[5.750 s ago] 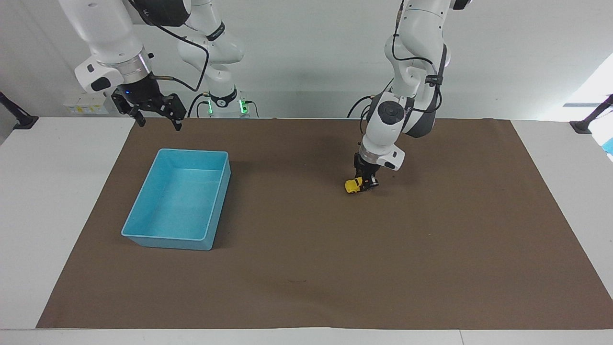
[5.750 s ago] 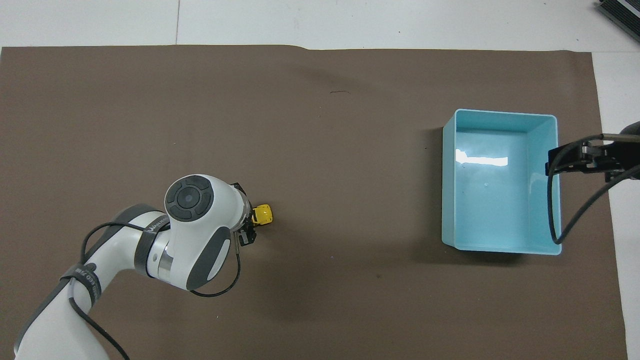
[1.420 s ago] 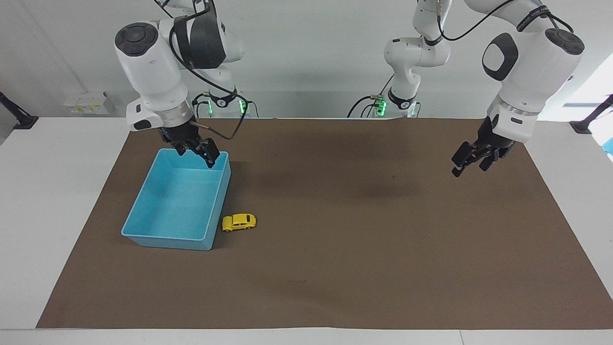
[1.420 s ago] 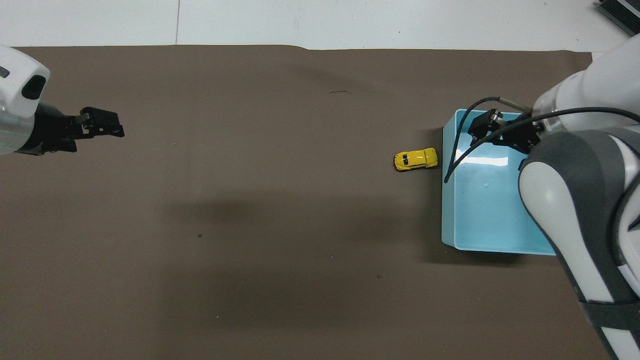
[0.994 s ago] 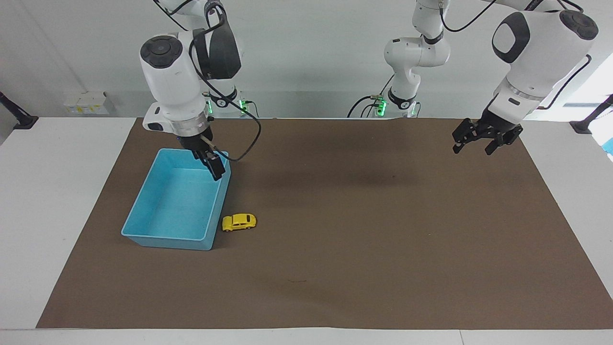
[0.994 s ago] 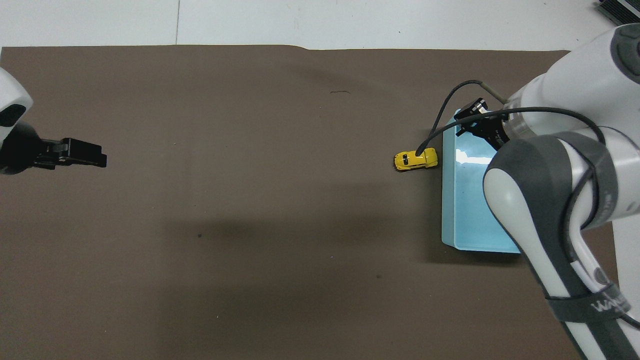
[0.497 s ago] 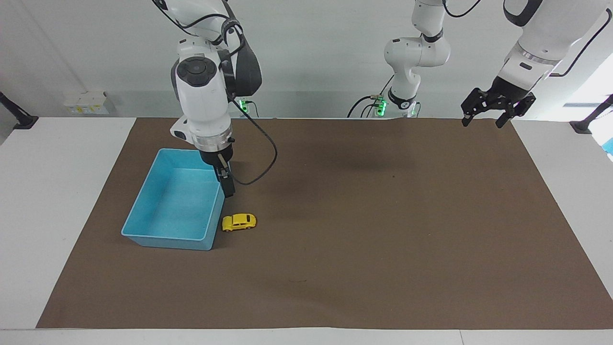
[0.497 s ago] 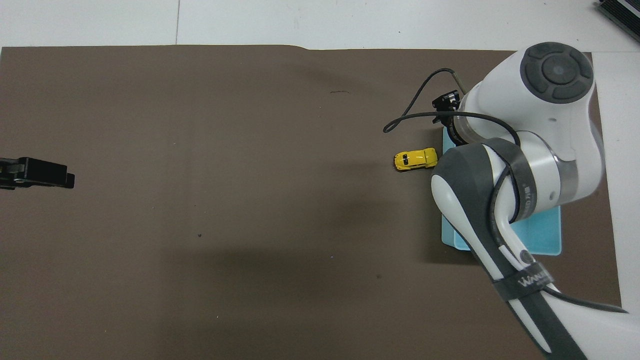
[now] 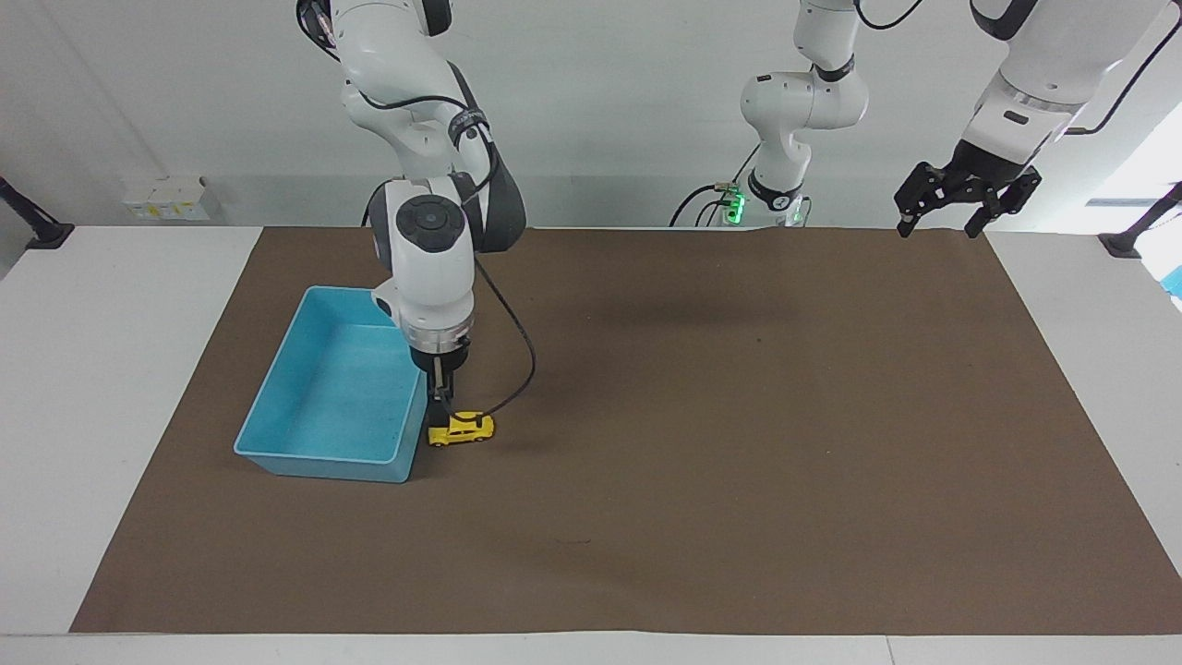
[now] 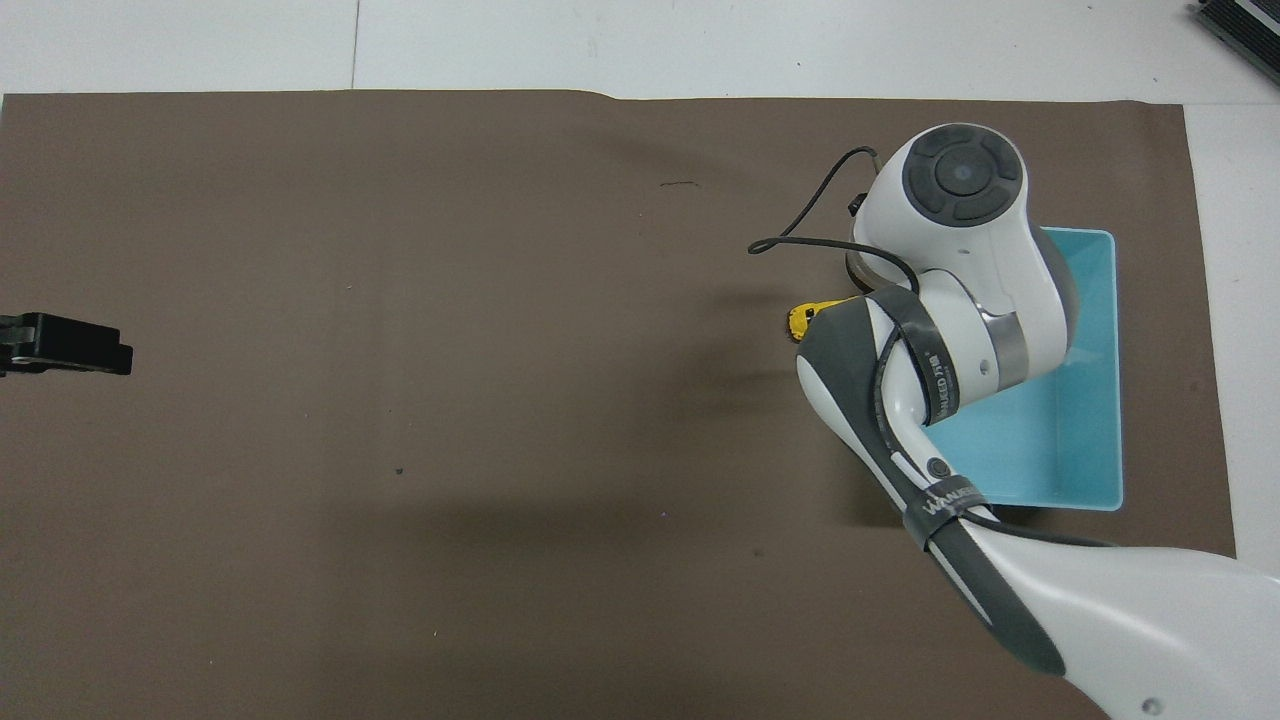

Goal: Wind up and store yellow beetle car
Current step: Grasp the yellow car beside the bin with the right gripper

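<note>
From the facing view we see one small bright yellow beetle-shaped toy car [image 9: 461, 429] standing on its wheels on the brown mat [image 9: 739, 462], just beside the rim of the single light blue rectangular plastic tray [image 9: 277, 434], at the tray's corner farther from the robots. The car's long axis runs along the table from one arm's end toward the other, with one end close to the tray wall. Our right gripper [image 9: 443, 392] hangs straight down directly above the car, fingertips well above its roof at the tray end, so the car lies below it. Its fingers are spread, with nothing between them yet. We judge the next move to be a drop to straddle the narrow body across its width. The left gripper [image 9: 966, 199] waits high over the middle of the mat's edge at its own end, fingers spread and empty, well apart from the car, so the right arm is plainly the nearer one.

From the overhead view, the right arm covers most of the yellow car [image 10: 805, 318]; only its end away from the blue tray [image 10: 1105, 400] shows. The right gripper itself is hidden under the arm. The left gripper [image 10: 70, 345] pokes in at the mat's edge. We count one car, one tray, two grippers.
</note>
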Controlling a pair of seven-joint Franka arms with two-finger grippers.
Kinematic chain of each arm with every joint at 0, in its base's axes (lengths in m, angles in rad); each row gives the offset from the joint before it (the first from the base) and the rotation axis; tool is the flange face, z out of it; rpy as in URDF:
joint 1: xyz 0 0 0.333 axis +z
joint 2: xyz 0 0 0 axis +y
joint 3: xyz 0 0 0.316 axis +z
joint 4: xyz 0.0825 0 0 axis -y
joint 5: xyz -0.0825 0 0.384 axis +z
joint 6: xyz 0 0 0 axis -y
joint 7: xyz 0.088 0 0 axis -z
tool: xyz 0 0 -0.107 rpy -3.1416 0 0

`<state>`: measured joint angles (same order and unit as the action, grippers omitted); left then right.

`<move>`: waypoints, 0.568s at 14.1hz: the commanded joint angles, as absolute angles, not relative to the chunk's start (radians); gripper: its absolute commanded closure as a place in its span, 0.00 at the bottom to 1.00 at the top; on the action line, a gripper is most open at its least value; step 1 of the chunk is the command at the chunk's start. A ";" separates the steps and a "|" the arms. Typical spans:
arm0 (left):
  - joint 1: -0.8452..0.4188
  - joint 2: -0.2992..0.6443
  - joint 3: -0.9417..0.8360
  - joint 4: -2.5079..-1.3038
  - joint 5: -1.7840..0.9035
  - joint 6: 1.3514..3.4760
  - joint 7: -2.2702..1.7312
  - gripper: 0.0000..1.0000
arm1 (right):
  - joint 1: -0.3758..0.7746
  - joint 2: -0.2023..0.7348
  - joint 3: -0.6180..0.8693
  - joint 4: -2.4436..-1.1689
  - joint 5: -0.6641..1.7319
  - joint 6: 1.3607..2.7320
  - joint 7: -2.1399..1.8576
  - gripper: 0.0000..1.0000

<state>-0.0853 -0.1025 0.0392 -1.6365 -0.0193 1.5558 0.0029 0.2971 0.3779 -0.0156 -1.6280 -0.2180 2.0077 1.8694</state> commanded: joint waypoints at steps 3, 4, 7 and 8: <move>-0.080 -0.103 0.029 -1.623 -0.002 1.537 -0.008 0.00 | 0.330 0.453 -0.014 -1.653 -0.339 2.078 1.963 0.00; -0.081 -0.103 0.029 -1.621 -0.002 1.534 -0.008 0.00 | 0.330 0.459 -0.014 -1.664 -0.344 2.091 1.963 0.00; -0.077 -0.104 0.034 -1.621 -0.024 1.523 0.001 0.00 | 0.333 0.457 -0.014 -1.715 -0.408 2.121 1.964 0.00; -0.077 -0.106 0.037 -1.623 -0.026 1.523 0.005 0.00 | 0.328 0.451 -0.014 -1.738 -0.408 2.128 1.963 0.00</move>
<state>-0.0853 -0.1025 0.0372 -1.6360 -0.0203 1.5515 0.0025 0.3360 0.4788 -0.0160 -1.6811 -0.3762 2.0951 1.9409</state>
